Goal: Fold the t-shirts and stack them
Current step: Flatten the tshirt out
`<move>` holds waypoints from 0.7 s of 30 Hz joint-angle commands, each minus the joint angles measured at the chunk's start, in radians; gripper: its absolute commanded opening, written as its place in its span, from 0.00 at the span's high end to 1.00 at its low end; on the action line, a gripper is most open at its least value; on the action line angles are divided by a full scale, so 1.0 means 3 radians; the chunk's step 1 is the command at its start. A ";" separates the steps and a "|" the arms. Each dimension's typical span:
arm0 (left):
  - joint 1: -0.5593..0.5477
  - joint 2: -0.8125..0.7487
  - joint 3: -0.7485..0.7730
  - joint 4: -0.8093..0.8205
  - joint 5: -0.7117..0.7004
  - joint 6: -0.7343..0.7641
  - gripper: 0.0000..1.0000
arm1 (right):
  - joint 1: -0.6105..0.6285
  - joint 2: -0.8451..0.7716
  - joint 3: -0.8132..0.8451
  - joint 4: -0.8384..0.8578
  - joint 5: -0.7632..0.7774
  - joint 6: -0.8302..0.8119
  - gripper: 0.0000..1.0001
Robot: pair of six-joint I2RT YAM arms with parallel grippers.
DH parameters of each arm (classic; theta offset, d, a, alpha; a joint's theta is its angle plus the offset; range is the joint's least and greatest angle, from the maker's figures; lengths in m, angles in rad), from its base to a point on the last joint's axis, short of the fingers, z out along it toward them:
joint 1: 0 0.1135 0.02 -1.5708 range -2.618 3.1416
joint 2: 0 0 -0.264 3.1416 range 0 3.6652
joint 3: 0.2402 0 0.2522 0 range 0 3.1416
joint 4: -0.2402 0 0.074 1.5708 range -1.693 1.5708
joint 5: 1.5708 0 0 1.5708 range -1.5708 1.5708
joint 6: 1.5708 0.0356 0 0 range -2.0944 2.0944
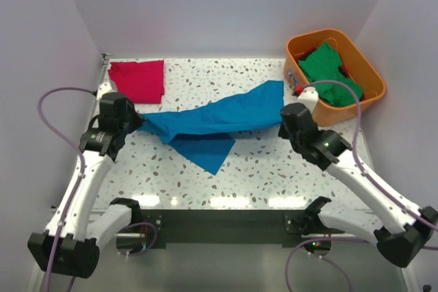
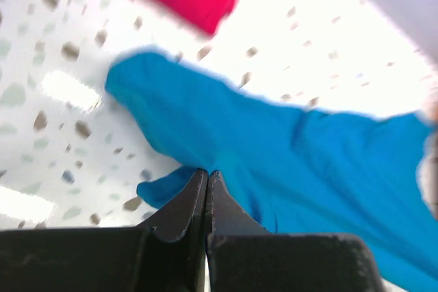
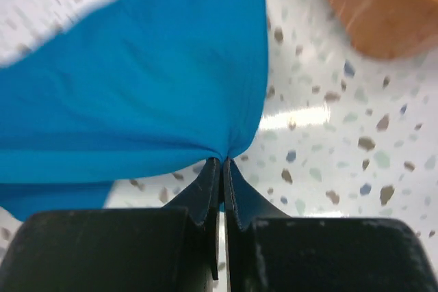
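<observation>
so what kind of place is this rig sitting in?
Probably a lab test cell, not a home: plain walls box in a speckled tabletop, the left arm and right arm are bolted at its near edge, and an orange bin of green tees sits far right.

The left arm (image 1: 85, 189) and the right arm (image 1: 369, 193) are built alike, with smooth white links joined by chunky black joint housings, and each rises from a black base (image 1: 130, 211) at its foot. A thin lilac cable (image 1: 65, 89) loops loosely off the left arm, and a matching cable (image 1: 328, 81) arcs beside the right arm. In the wrist views the left gripper (image 2: 207, 181) and the right gripper (image 3: 222, 169) look the same: a blocky matte-black body carrying two black fingers that taper to thin wedge tips.
</observation>
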 commanded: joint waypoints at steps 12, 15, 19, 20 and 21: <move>0.0019 -0.0626 0.2530 -0.0453 -0.0539 0.0221 1.00 | -0.0008 -0.0660 0.2298 -0.0303 0.0466 -0.0990 1.00; 0.0014 -0.0529 0.3164 -0.0500 -0.0503 0.0333 1.00 | -0.0013 -0.0630 0.2809 -0.0354 0.0150 -0.1087 1.00; 0.0009 -0.0305 0.4108 -0.0678 -0.0529 0.0472 1.00 | -0.0013 -0.0568 0.3331 -0.0527 -0.0366 -0.1118 1.00; 0.0003 -0.0243 0.4228 -0.0709 -0.0549 0.0497 1.00 | -0.0013 -0.0563 0.3474 -0.0609 -0.0519 -0.1118 1.00; -0.0012 -0.0238 0.4315 -0.0705 -0.0554 0.0553 1.00 | -0.0013 -0.0563 0.3526 -0.0645 -0.0582 -0.1118 1.00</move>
